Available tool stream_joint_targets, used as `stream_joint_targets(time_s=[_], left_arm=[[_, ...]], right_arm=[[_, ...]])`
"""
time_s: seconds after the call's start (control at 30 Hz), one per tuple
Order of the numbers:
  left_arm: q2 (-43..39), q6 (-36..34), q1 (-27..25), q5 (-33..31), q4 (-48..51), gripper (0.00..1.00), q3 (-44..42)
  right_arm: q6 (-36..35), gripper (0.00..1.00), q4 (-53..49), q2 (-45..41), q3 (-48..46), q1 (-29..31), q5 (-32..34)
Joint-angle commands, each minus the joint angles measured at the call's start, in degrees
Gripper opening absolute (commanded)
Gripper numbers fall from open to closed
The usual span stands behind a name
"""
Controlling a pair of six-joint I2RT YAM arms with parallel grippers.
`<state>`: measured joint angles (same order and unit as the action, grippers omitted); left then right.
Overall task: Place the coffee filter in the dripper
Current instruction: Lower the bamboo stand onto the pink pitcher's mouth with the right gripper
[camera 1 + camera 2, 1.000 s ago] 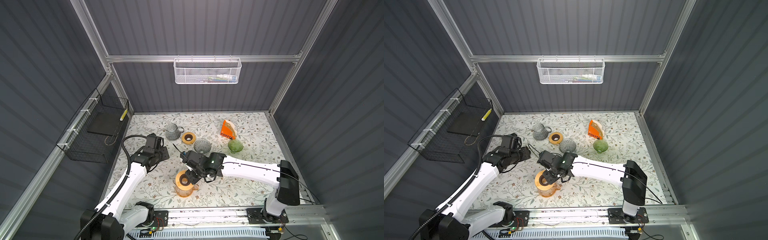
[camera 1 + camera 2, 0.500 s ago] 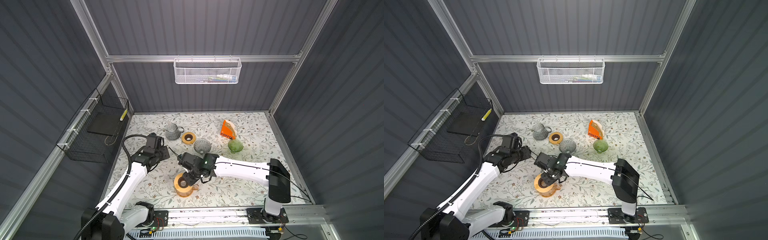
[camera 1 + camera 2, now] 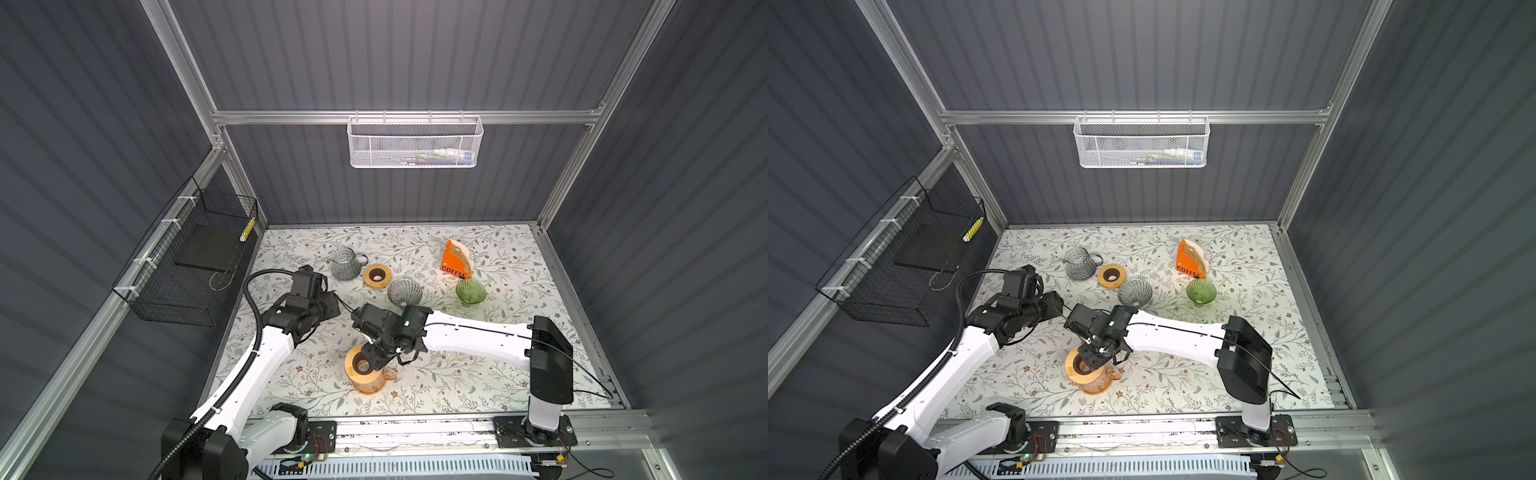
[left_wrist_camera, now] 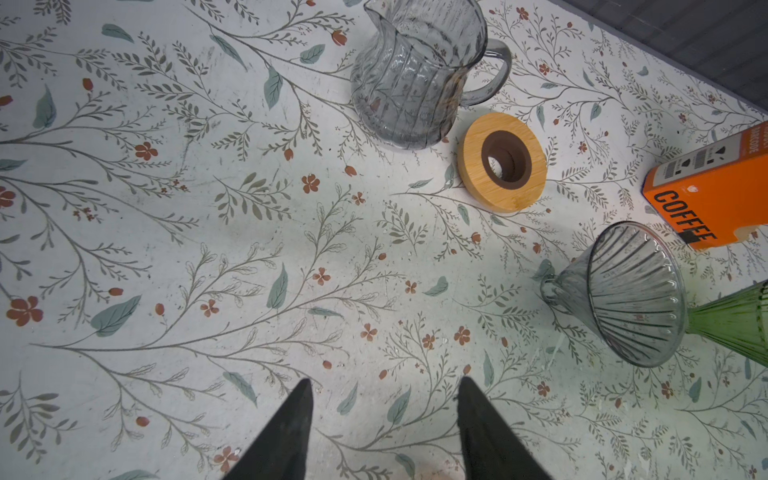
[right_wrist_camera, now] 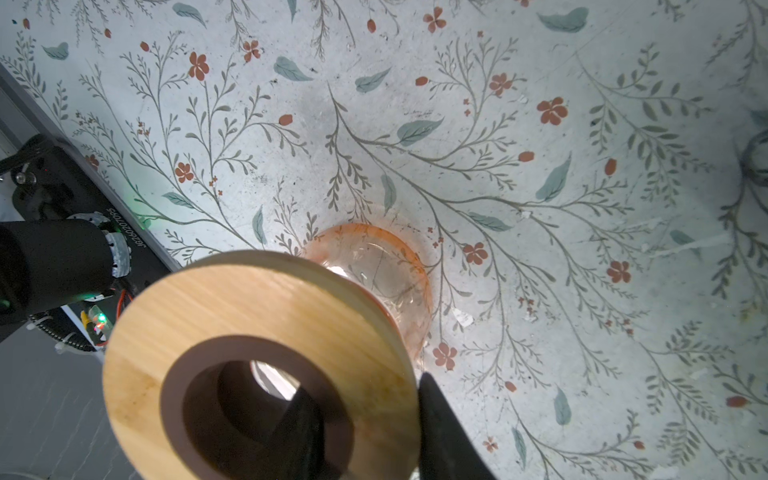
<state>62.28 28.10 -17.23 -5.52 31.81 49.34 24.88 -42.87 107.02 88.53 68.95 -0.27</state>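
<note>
Front-centre: right end effector (image 5: 365,390) clamps wooden ring (image 5: 257,316) over orange carafe (image 5: 386,266); left end effector (image 4: 384,381) idle, wide; next, seat ring level.

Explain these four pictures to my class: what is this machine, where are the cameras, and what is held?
Two white robot arms work over a flowered table. Two pictures look down from overhead, nearly alike; the other two come from a camera on each arm's wrist. On the table are a grey jug, a spare ring, a grey dripper, a green dripper and an orange coffee-filter box. The right pincer grips a wooden ring, one finger through its hole, over an orange glass jug. The left pincer is open and empty.
</note>
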Motion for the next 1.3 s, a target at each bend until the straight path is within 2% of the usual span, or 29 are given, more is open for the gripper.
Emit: stream_joint_targets(time_s=[0.0, 1.27], left_arm=[[-1.7, -1.0, -0.3, 0.7, -0.2, 0.57, -0.9], [-3.3, -1.4, -0.3, 0.4, -0.1, 0.57, -1.7]], right_arm=[[0.1, 0.25, -1.7, 0.9, 1.6, 0.2, 0.5], [0.2, 0.33, -3.4, 4.0, 4.2, 0.2, 2.4]])
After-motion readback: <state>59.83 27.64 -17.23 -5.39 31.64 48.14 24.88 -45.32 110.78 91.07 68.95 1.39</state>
